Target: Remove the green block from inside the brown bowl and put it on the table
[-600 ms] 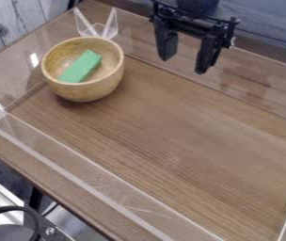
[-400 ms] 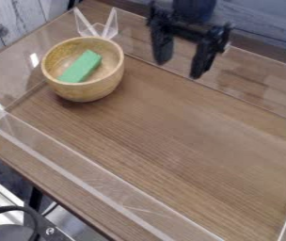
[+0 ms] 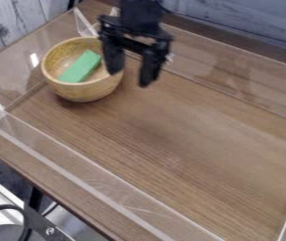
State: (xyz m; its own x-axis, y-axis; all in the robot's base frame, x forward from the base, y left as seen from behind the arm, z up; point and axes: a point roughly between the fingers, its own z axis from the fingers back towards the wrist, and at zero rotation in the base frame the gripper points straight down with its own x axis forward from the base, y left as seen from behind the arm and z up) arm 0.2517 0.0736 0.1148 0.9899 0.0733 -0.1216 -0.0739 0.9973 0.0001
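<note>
Approach step, nothing grasped yet. Green block (image 3: 82,65) lying flat inside the brown bowl (image 3: 83,87), long axis running roughly 1 o'clock to 7 o'clock, resting on the pale inner floor. Bowl sitting on the table (image 3: 183,141) toward the 10 o'clock corner, near the clear side walls (image 3: 57,141).

Gripper (image 3: 129,65) pointing straight down, fingers spread wide, empty. Hanging just beside the bowl's rim at its 3 o'clock side; one finger overlapping the rim in this view, the other over bare wood. Height above the rim hard to judge from a single angle.

Next move, by judgement: a short shift toward 9 o'clock to centre over the block, perhaps a wrist turn to bring the fingers across the block's narrow width rather than its length, then a descent into the bowl without clipping the thick wall. After that, closing, lifting clear of the rim, and setting down on open wood, plenty of it toward 4 o'clock.

Against the earlier frames: gripper then well apart from the bowl, up near the 1 o'clock edge of the table; now carried across toward 9 o'clock and lower in the view, nearly at the bowl. Spread of fingers unchanged. Block and bowl in the same spot, undisturbed.
</note>
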